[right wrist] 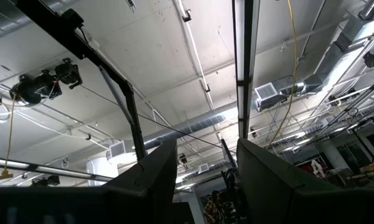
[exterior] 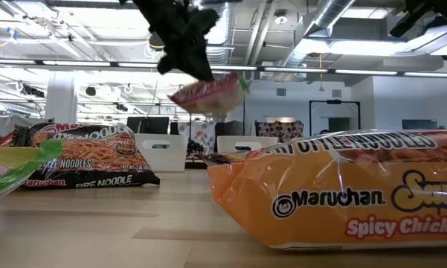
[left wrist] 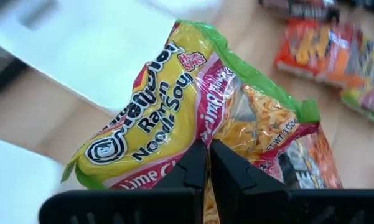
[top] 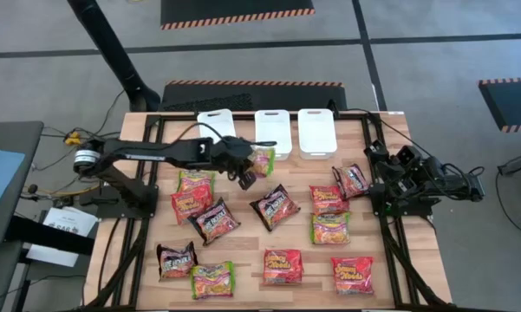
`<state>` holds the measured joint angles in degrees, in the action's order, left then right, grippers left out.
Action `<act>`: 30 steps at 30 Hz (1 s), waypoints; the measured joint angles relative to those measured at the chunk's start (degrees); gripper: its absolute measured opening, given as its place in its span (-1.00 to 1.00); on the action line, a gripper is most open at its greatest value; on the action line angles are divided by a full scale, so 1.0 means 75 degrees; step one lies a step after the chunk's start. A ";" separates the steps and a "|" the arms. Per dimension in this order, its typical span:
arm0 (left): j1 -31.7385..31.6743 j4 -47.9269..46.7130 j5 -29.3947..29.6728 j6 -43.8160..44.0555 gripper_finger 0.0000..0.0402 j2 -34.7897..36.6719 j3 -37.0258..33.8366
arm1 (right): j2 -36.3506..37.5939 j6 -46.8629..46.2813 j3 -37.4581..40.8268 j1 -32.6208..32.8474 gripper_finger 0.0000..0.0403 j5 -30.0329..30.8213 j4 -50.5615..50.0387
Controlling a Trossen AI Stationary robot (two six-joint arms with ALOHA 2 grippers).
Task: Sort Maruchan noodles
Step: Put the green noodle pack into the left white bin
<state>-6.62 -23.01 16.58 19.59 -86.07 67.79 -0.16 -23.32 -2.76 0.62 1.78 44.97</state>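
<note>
Left wrist view shows a green-edged noodle packet pinched near the middle between the shut fingers of the left gripper. The packet hangs above the table just in front of the middle white tub. It looks light and crinkly, its wrapper slick, the noodle block inside brittle; a grip on the sealed edge seems safest. Other packets lie scattered on the wood. The right gripper waits at the table's right edge, fingers apart and empty, pointing up.
</note>
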 joint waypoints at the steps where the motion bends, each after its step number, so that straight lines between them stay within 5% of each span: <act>1: -0.0018 -0.0123 0.0283 -0.0075 -1.00 0.0154 0.0002 | 0.0001 0.0001 0.0000 0.0000 -0.05 0.0000 0.0000; 11: -0.1032 -0.1590 0.3254 -0.1059 -1.00 0.0788 0.0005 | 0.0000 -0.0001 -0.0003 0.0000 -0.05 0.0000 -0.0045; 22: -0.2825 -0.1568 0.2835 -0.1401 -1.00 0.0152 0.0005 | 0.0003 -0.0008 -0.0003 -0.0003 -0.05 0.0000 -0.0172; 30: -0.3285 -0.1005 0.2340 -0.1924 -1.00 -0.0418 0.0005 | 0.0000 -0.0028 -0.0003 0.0000 -0.05 0.0000 -0.0170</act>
<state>-31.25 -30.55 34.13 5.16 -89.20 67.83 -0.16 -23.53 -2.79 0.62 1.78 43.69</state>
